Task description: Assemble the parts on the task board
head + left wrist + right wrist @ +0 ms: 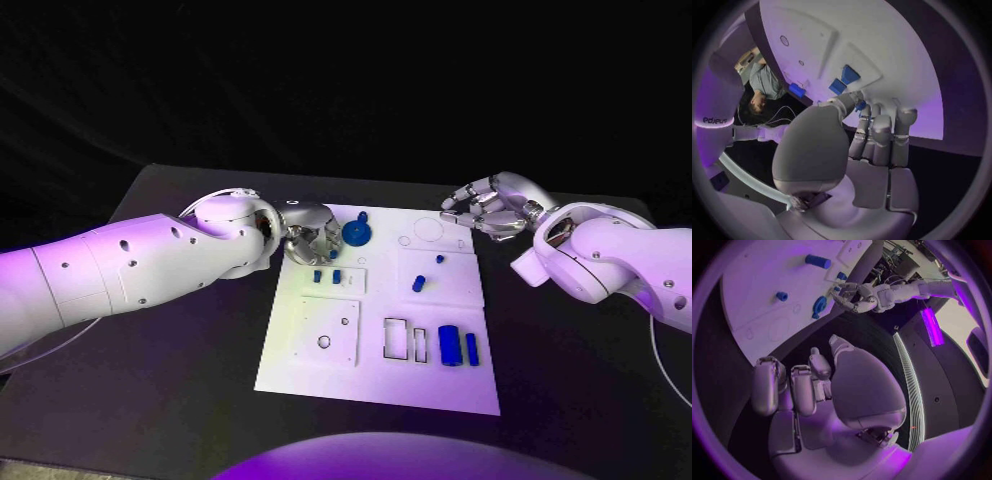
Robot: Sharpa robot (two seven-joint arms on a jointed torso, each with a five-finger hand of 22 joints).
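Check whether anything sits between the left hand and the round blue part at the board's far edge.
Nothing visible does. The left hand hovers at the board's far left corner, and the round blue part lies just beside its fingers, with only bare board between them.

The head camera looks down on the task board, which both close wrist cameras seemingly share.

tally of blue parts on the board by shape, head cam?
On the task board:
Round disc-like part with a stub: 1
Small blocks, left pair: 2
Small pieces mid-right: 2
Long cylinders at the near right: 2
Total: 7 blue parts; any under the left hand can't be counted.
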